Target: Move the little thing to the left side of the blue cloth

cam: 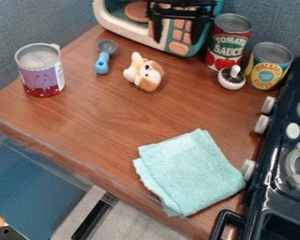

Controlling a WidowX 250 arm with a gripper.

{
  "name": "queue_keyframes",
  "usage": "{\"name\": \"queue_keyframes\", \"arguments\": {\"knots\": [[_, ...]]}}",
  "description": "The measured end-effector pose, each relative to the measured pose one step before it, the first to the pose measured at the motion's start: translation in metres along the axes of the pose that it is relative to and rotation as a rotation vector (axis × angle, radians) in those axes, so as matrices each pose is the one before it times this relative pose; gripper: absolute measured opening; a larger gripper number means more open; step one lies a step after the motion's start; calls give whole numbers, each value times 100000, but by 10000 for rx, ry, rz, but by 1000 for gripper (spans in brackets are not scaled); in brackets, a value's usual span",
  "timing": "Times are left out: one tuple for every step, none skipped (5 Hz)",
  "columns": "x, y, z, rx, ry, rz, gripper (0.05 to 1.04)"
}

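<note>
At the top of the view, in front of the toy microwave, my black gripper [176, 35] hangs open, its two fingers apart. A small tan and white plush dog [145, 72] lies on the wooden counter, below and left of the gripper and apart from it. The folded light blue cloth [189, 171] rests near the counter's front edge, beside the stove. A small black and white knobbed object [231, 78] stands at the right by the cans.
A blue-handled scoop [102, 63] lies left of the dog, and a purple can [40, 70] stands farther left. The toy microwave [126, 19], tomato can [228, 42] and pineapple can [268, 66] line the back. A dark stove [279, 154] borders the right of the counter [96, 119].
</note>
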State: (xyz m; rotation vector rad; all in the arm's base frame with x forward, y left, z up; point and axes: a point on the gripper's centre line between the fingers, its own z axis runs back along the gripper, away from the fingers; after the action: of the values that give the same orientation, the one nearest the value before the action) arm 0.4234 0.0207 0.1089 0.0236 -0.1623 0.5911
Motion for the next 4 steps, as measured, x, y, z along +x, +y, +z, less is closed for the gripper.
{"name": "queue_keyframes", "arguments": {"knots": [[-406,-2829,-388,-378,278,-1089,1000],[-673,-1495,-789,-341,329,-724,1000],[-121,-732,-146,-452,96,-483,1000],[72,-484,-1533,-101,400,-405,1000]]}}
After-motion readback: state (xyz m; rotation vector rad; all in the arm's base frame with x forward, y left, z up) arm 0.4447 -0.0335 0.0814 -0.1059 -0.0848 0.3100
